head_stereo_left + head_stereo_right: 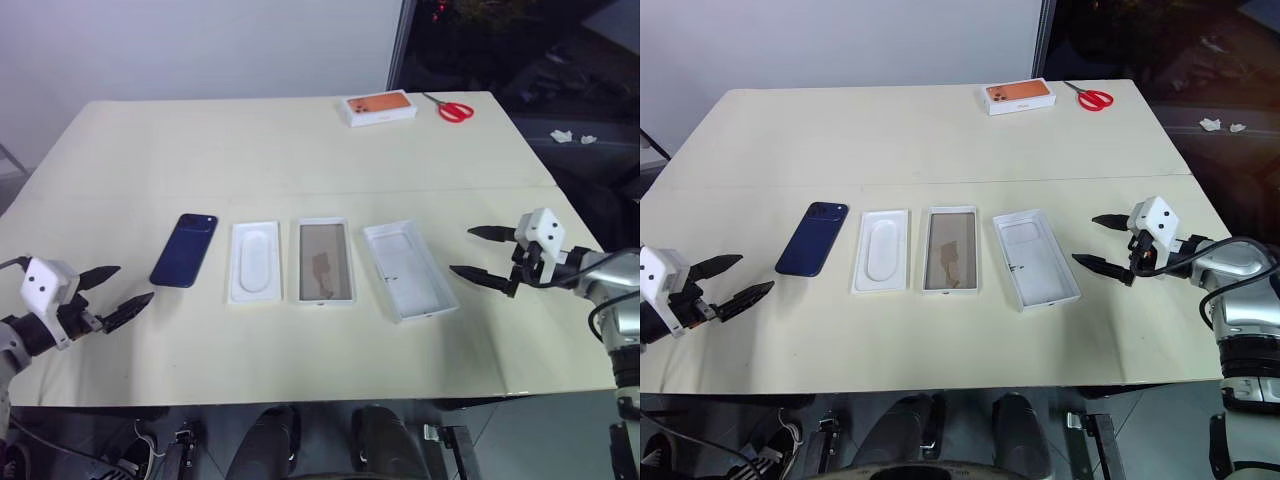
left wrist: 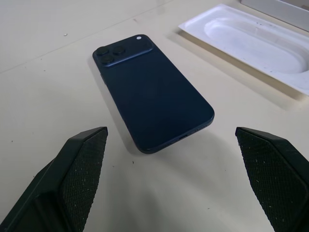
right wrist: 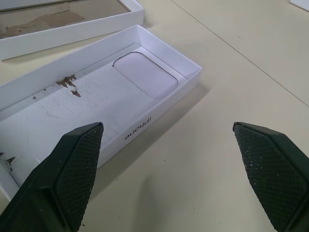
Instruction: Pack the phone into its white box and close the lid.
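On a cream table (image 1: 300, 140) by a white wall, four items lie in a row: the phone (image 1: 185, 249) face down at the left, then a white insert (image 1: 254, 262), the white box (image 1: 322, 261) with its tan floor, and the lid (image 1: 408, 269) inside up at the right. An orange-topped box (image 1: 380, 107) and red scissors (image 1: 452, 108) sit at the far edge. Left gripper (image 1: 112, 291) hovers near the phone, jaws wide apart, empty. Right gripper (image 1: 483, 253) beside the lid, jaws also apart. Dark area beyond the table's right, probably floor.
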Robot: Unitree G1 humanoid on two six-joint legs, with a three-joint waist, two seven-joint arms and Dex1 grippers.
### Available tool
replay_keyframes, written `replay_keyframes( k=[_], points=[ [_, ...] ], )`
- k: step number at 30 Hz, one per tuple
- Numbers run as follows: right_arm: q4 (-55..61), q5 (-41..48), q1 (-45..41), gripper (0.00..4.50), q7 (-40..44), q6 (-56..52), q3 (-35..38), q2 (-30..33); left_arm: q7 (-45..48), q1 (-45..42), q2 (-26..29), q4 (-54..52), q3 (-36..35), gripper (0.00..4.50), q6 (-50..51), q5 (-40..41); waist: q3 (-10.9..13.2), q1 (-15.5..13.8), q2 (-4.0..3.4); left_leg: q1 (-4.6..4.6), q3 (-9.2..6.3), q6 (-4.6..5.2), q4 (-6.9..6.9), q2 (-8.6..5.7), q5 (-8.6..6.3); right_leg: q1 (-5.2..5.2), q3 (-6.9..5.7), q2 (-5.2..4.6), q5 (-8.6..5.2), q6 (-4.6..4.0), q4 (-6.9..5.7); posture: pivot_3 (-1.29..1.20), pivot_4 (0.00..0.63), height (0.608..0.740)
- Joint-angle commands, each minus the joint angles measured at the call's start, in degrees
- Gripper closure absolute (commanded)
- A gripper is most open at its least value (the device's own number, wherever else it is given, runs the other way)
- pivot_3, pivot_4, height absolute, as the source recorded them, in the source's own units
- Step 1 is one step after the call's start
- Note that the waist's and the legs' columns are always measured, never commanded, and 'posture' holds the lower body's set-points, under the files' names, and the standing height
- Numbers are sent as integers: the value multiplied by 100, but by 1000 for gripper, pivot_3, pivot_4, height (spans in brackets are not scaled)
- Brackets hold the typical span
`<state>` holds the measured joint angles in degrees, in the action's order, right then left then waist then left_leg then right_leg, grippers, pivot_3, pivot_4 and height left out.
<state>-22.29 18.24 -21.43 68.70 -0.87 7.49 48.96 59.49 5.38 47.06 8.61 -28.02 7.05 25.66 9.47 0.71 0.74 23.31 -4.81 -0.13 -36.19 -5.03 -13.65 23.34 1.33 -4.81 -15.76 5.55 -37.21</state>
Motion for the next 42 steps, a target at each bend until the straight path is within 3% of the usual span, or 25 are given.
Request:
replay_keyframes(
  k=[1,15,19,26,32,37,42],
  points=[
    [170,47,-121,0,-19,1,129,38,-24,-38,63,-117,-178,34,-67,75,0,0,0,0,0,0,0,0,0,0,0,0,0,0,0,0,150,740],
    [250,50,-120,0,9,-59,117,67,17,-55,79,-70,-110,34,36,68,0,0,0,0,0,0,0,0,0,0,0,0,0,0,0,0,150,740],
    [543,111,-121,0,24,-259,58,50,-90,-164,186,-521,9,34,1150,455,0,1,0,0,0,0,0,0,0,0,0,0,0,0,0,0,150,740],
    [1902,108,-445,0,-49,-1118,-477,-99,-1261,-1126,-235,-1439,528,34,3187,1112,1,-7,-2,1,-3,0,-7,-1,0,-1,-2,1,1,2,-3,0,150,740],
    [2515,-495,-569,0,-402,-1054,-1204,-384,-2119,-2082,-854,-1194,842,34,4572,1521,1,-6,3,3,-5,-2,-5,0,1,4,-2,9,1,2,-4,0,150,740],
    [2844,-498,-743,0,-587,-1211,-1283,-627,-2496,-2532,-1280,-989,898,34,5923,2034,2,-4,6,4,-5,-5,-10,-2,3,6,-1,9,1,2,-13,0,150,740],
    [2840,-522,-831,0,-579,-1169,-1255,-582,-2798,-2779,-1614,-663,680,34,6420,2297,2,-12,7,5,-7,-6,-14,-3,4,5,-4,11,1,2,-15,0,150,740]
  ],
)
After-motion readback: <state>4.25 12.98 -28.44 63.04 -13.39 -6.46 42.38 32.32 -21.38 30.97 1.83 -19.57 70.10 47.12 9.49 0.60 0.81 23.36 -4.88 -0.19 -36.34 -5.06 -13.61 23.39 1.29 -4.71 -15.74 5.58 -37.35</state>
